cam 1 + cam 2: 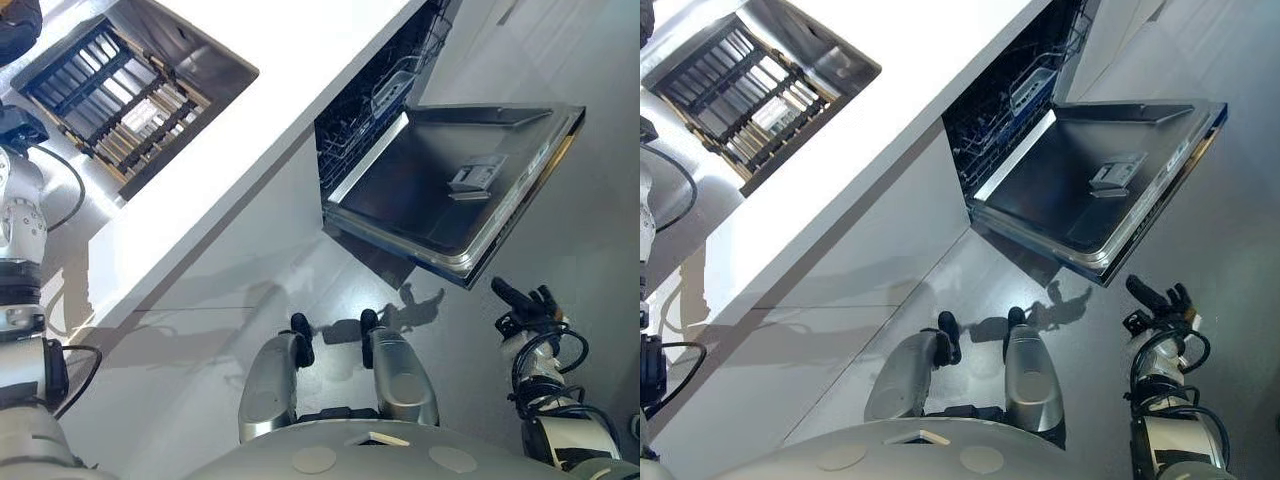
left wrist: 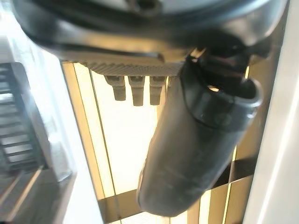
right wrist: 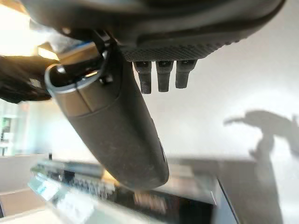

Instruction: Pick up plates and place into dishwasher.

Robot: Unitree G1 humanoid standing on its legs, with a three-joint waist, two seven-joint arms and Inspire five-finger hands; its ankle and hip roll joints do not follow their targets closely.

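Since neither hand holds a plate, the step in hand looks like reaching the right hand to the open dishwasher door.

Nearest, the right hand (image 1: 522, 305) hangs low over the floor (image 1: 610, 200), just short of the dishwasher door (image 1: 430, 190). Its fingers are straight and loose, and it is empty. The door lies fully down. Behind it the dishwasher rack (image 1: 360, 110) shows dark under the counter (image 1: 250, 120).

Farther off, across the counter, the sink (image 1: 205, 60) holds a dark sink rack (image 1: 90, 75). The pale strips between its bars seem to be its own slats; how many, I cannot tell. Farthest, the left hand (image 2: 196, 140) is up near the sink, relaxed and open, gripping nothing.

As I judge it, the next move is for the right hand to reach the dishwasher door's outer edge. It should then push the door up to close it.
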